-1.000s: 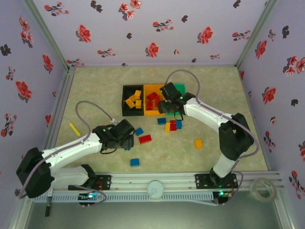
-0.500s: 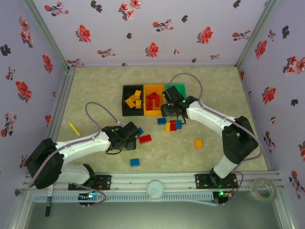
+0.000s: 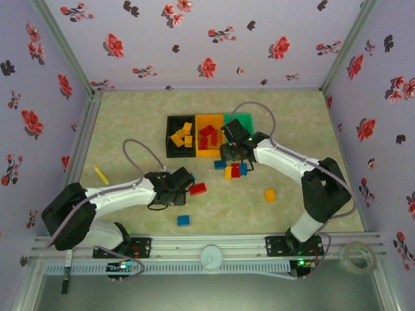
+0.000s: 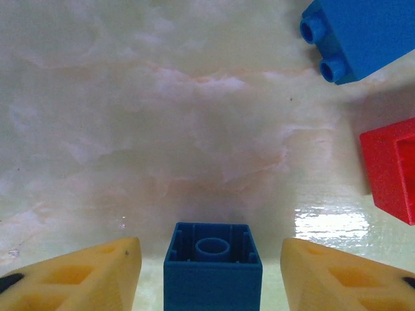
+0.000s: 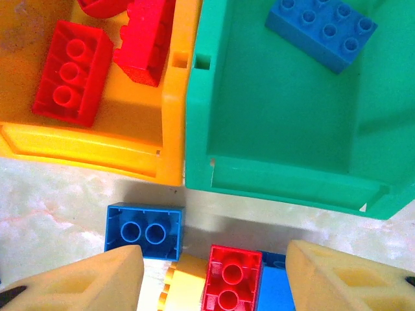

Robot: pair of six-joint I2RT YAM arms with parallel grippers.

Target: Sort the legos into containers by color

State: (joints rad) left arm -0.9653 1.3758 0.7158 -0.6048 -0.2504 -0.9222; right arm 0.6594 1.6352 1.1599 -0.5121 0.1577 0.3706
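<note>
Up close, the left pincer (image 4: 211,249) stands released around a small blue plastic brick (image 4: 213,275), hollow side up on the marbled desk (image 4: 194,129), a detail too small to tell from above. The right pincer (image 5: 214,256), released, hovers beside the green plastic bin (image 5: 285,129).

This looks like a robot test cell in a lab, not a home. The table (image 3: 130,116), topped in pale marbled sheet, is boxed in on three sides by panels (image 3: 194,39) papered lilac with red and black flowers, joined at the far corners by bare metal posts (image 3: 65,45). An aluminium rail (image 3: 246,244) runs along the table's near edge, with the left arm (image 3: 117,194) and right arm (image 3: 279,155) bolted to it and grey cables (image 3: 135,142) looping off them. Legos (image 3: 235,170) lie loose mid-table by a row of plastic containers (image 3: 245,119), and a tape roll (image 3: 358,256) sits beyond the near right corner
</note>
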